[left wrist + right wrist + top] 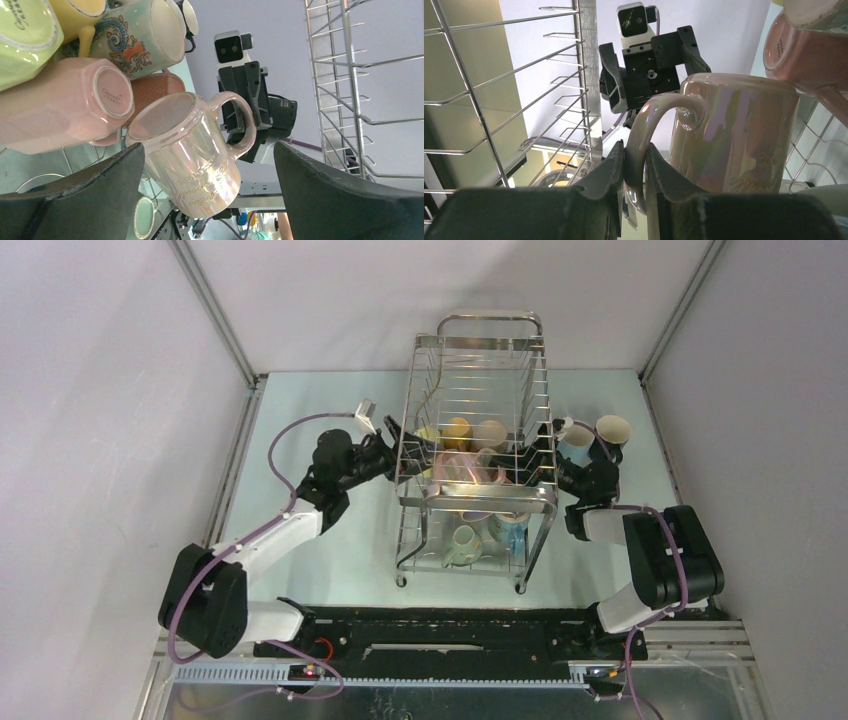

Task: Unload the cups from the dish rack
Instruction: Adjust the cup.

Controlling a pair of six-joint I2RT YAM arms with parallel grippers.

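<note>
Closest, my right gripper (635, 155) pinched the handle of a pearly pink ceramic mug (734, 135); my left gripper (209, 150), at its nine o'clock, gaped empty.

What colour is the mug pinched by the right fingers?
Pearly iridescent pink mug; clearest in left wrist view.

Shows pearl-pink with a rainbow sheen and pale script lettering on the iridescent mug (195, 155). Shows plain soft pink on the faceted mug (65, 107), lime yellow on the corner mug (22, 40). Shows blue swirls and an orange figure over pale blue on the patterned mug (140, 40), rusty orange with fine dots on the speckled mug (162, 85). Gleams chrome silver on the dish rack (480, 498). Shows pale mint on the table (350, 560), black outside and cream inside on the black cup (612, 430).
</note>
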